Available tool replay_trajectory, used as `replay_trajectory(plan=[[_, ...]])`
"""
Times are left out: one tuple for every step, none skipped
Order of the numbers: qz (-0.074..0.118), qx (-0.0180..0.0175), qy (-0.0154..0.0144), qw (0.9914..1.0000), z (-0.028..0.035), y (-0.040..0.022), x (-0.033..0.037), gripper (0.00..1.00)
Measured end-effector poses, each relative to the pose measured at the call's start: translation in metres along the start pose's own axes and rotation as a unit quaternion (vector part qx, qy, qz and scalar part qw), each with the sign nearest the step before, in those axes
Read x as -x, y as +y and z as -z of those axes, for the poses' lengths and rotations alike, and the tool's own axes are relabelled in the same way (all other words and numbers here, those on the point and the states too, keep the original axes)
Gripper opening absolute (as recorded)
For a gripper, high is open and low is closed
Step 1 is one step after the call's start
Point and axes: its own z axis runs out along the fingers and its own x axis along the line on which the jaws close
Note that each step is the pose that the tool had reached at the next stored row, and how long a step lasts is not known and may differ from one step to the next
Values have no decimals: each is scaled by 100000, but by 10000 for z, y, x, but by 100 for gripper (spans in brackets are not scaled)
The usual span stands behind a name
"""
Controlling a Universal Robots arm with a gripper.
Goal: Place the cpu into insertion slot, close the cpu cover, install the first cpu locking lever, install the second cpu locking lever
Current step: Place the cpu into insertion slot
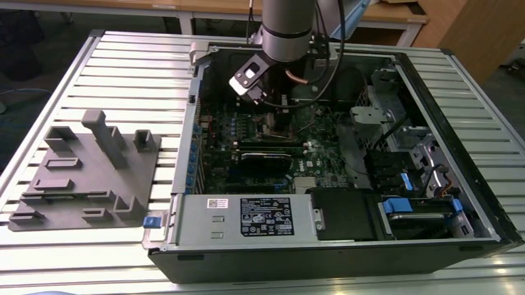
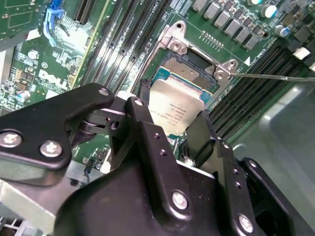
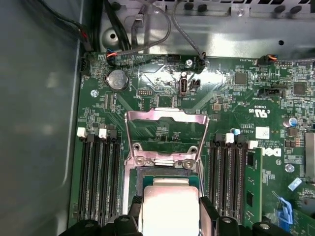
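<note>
1. Work area. The open computer case [image 1: 459,203] lies on its side on the slatted table [image 1: 123,67]. A grey fixture block [image 1: 86,178] stands on the table at the exterior view's left, close beside the case.

2. Arm position. The arm reaches down from the far side into the case. The gripper [image 1: 279,126] is low over the green motherboard [image 1: 320,166], in its far half.

3. Fingers. In both wrist views the two black fingers [image 2: 142,105] [image 3: 207,216] are partly closed on opposite edges of the cpu [image 2: 174,110] [image 3: 170,209]. One finger bears on each side, and nothing else is held.

4. Orientation of the cpu. It is square, so no long axis applies. The dull metal top faces up, away from the board. Its edges run about parallel to the edges of the insertion slot [image 2: 186,64] [image 3: 167,173].

5. Location of the cpu. It is over the near part of the insertion slot, and a strip of the slot's dark centre remains exposed on the far side. Contact with the slot cannot be determined.

6. Cover. The cpu cover [image 3: 166,116] stands open, hinged at the far edge of the slot, with the board visible through its window.

7. Lever. A thin locking lever [image 2: 275,77] runs out from one corner of the slot, unlatched.

8. Surroundings. Rows of long black memory slots [image 3: 96,177] flank the insertion slot on both sides.
</note>
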Motion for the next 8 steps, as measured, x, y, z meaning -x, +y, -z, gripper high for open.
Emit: replay_trajectory(plan=[[-6,1,1,100000,-10,2,0,54],[-12,4,9,100000,-20,3,0,54],[-18,4,17,100000,-29,4,-1,54],[-16,3,19,100000,-37,6,-3,54],[-4,-2,18,100000,-42,12,-6,54],[-7,1,23,100000,-47,19,-9,54],[-10,0,21,100000,-51,23,-11,54],[-16,-1,18,100000,-54,23,-13,54]])
